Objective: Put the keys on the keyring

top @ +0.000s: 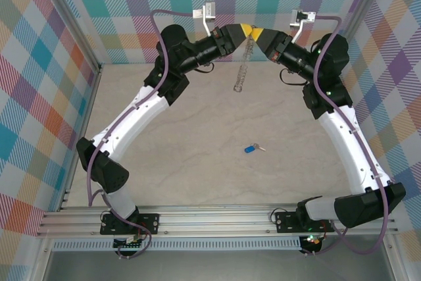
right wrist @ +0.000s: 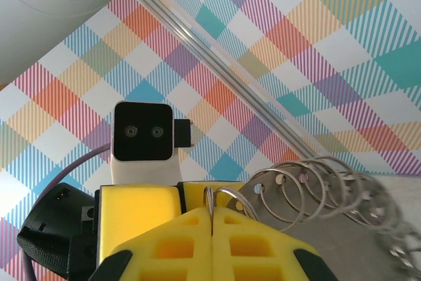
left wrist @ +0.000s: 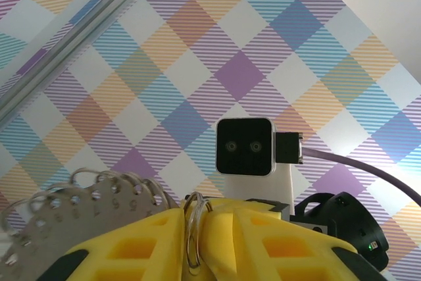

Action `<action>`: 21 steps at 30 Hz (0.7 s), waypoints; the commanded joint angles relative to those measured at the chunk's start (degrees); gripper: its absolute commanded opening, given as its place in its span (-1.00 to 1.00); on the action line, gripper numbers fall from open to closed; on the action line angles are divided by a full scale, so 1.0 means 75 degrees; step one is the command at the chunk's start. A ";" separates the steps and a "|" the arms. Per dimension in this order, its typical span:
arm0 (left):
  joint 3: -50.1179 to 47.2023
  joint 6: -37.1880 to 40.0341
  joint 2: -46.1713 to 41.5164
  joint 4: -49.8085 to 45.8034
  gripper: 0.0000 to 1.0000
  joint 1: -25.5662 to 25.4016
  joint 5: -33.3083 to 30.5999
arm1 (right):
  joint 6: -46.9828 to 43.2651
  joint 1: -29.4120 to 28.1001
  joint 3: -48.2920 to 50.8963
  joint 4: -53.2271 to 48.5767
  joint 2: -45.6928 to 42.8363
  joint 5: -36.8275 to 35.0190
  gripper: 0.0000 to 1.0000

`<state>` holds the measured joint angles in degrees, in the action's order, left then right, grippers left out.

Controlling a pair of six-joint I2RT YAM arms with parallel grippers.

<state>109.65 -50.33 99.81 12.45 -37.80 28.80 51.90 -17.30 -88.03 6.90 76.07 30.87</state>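
I'm closing on keyring [top: 241,72] hoop aloft with left tool [top: 244,31], gap narrow, rest of ring dangling free. Key [top: 250,149] lying on worktop [top: 197,129] below, well apart. Right tool [top: 260,35] clamping same hoop tight. I'm risking two grips fighting each other — hoop twisting, slipping, dropping onto key.

Keyring [right wrist: 316,192] between closed yellow fingers [right wrist: 172,245]

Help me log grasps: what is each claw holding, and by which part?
The right claw is shut on the keyring at its wire rim; the left claw has that rim between its fingers. The key lies unheld.
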 commanded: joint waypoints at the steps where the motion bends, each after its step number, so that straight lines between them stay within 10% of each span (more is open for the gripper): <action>1: 0.0105 0.0008 0.0062 0.0450 -0.53 -0.0093 0.0070 | 0.0088 -0.0047 0.0030 0.0498 -0.0088 0.0120 -1.00; 10: 0.0045 0.0115 -0.0004 0.0343 -0.87 -0.0104 0.0080 | 0.0002 -0.0042 0.0066 0.0379 -0.0144 0.0002 -1.00; 21: 0.0297 0.1725 -0.0382 -0.1185 -1.00 0.0214 0.0804 | -0.0689 0.0425 0.0001 -0.1039 -0.0710 -0.0357 0.45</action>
<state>109.65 -42.68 100.12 5.69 -36.99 30.37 48.58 -15.42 -87.68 1.50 72.51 29.34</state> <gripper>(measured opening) 0.050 0.711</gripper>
